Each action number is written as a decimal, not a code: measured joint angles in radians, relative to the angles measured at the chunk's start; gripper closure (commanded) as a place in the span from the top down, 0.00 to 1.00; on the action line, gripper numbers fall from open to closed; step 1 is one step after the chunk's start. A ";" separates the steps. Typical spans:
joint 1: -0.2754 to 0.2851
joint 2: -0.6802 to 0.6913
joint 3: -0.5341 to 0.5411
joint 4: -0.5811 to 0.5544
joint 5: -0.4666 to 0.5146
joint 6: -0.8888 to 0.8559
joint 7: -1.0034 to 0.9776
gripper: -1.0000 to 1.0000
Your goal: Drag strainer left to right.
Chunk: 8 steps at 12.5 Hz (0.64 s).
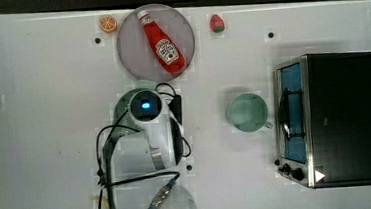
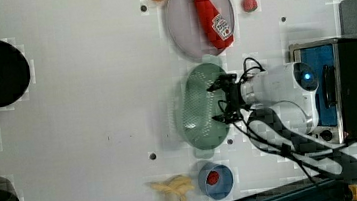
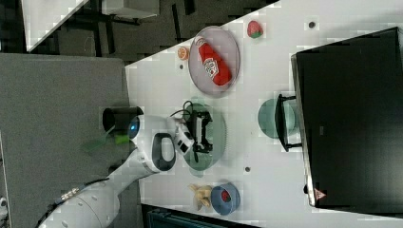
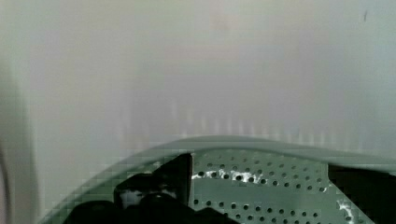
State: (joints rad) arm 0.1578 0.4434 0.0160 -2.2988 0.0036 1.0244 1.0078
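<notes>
Perforated green floor of the strainer [image 4: 261, 186] sits right under your wrist camera, with dark fingers [image 4: 159, 186] spread wide apart, one at each side, down inside the basin. The gripper [image 2: 219, 102] is open in the left view too, its two tips standing over the strainer's inner edge; whether they press the rim, you cannot tell.

Strainer [image 2: 199, 106] lies on the white table [image 2: 90, 89], mid-scene, just below the grey plate [image 2: 178, 25] in the left view. In the top view the arm covers most of it; a green edge [image 1: 122, 107] shows at the arm's left.

Ketchup bottle [image 1: 162, 42] lies on the plate, red with a white label; the label's writing is too small to read. Orange slice [image 1: 108, 24] and strawberry [image 1: 216, 23] flank the plate. Green cup [image 1: 247, 112] stands between strainer and toaster oven [image 1: 342, 117], apart from both. Blue bowl [image 2: 216, 179] and banana [image 2: 174, 189] sit near the strainer's other end in the left view.
</notes>
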 measured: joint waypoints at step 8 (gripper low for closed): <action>-0.032 -0.021 -0.078 -0.023 0.003 0.011 -0.122 1.00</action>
State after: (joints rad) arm 0.1254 0.4229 -0.0619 -2.3223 0.0068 1.0352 0.8862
